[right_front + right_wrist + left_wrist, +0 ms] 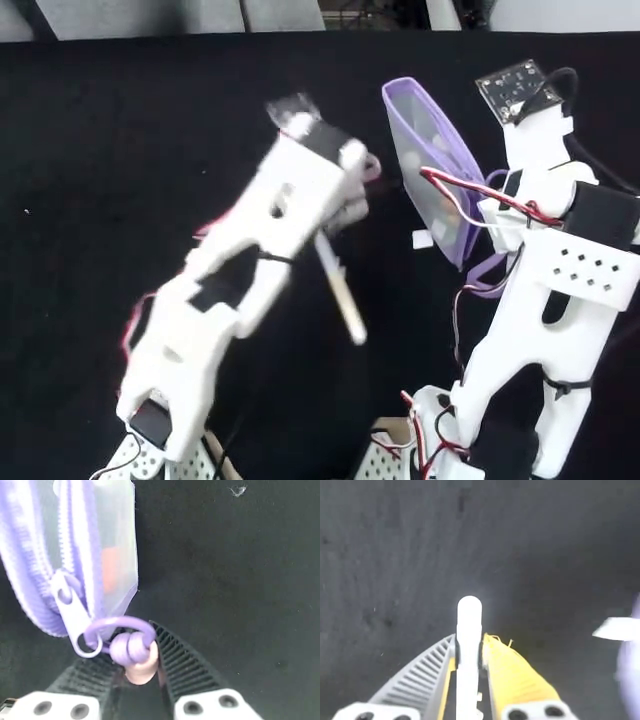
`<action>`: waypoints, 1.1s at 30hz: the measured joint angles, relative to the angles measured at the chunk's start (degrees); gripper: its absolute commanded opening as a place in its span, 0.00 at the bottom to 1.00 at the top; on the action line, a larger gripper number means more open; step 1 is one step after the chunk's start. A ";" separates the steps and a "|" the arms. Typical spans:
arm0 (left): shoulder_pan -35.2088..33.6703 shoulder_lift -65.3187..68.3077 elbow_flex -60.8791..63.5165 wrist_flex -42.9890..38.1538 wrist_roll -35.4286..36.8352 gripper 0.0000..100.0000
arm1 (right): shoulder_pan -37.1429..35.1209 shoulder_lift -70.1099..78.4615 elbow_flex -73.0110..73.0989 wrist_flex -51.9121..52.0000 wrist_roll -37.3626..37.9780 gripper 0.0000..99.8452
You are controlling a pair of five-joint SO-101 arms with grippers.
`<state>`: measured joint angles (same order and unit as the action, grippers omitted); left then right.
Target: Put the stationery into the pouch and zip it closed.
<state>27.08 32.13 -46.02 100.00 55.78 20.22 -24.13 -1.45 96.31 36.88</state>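
A translucent purple pouch [430, 165] hangs tilted above the black table at the right, mouth up, with small items inside. My right gripper [487, 225] holds it by the lower end. In the right wrist view the right gripper [137, 652] is shut on the purple pull cord [127, 640] tied to the zipper slider [67, 605], and the pouch [112, 535] shows an orange item inside. My left gripper [335, 215] is just left of the pouch, shut on a white pen [342, 292] that slants down. That pen [469, 625] stands between the left gripper's [469, 642] fingers.
The black table [120, 150] stretches wide to the left and behind. A small white tag [422, 238] sticks out beside the pouch. Red and white cables [470, 190] run across the right arm near the pouch.
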 measured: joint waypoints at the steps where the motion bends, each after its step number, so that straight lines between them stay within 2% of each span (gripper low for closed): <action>1: -1.58 -2.11 -1.58 0.00 0.00 0.03 | 0.00 0.00 0.00 0.00 0.00 0.01; 7: -11.43 -6.77 -11.16 -8.53 -0.09 0.03 | 0.00 0.00 0.00 0.00 -0.18 0.01; 11: -14.59 -7.03 -17.41 -15.21 -0.18 0.03 | 0.00 0.00 0.00 0.00 -0.18 0.01; 19: -11.16 -7.30 -35.96 -24.44 -0.26 0.03 | 0.00 0.00 0.00 0.00 -0.18 0.01; 24: -7.30 -7.65 -38.24 -30.68 -1.14 0.03 | 0.00 0.00 0.00 0.00 -0.18 0.01; 30: -3.60 -1.14 -36.57 -34.20 -12.31 0.03 | 0.00 0.00 0.00 0.00 -0.18 0.01; 33: -4.31 2.20 -37.27 -34.20 -14.77 0.03 | 0.00 0.00 0.00 0.00 -0.18 0.01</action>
<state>22.77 34.33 -83.30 65.80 41.01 20.22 -24.13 -1.45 96.31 36.70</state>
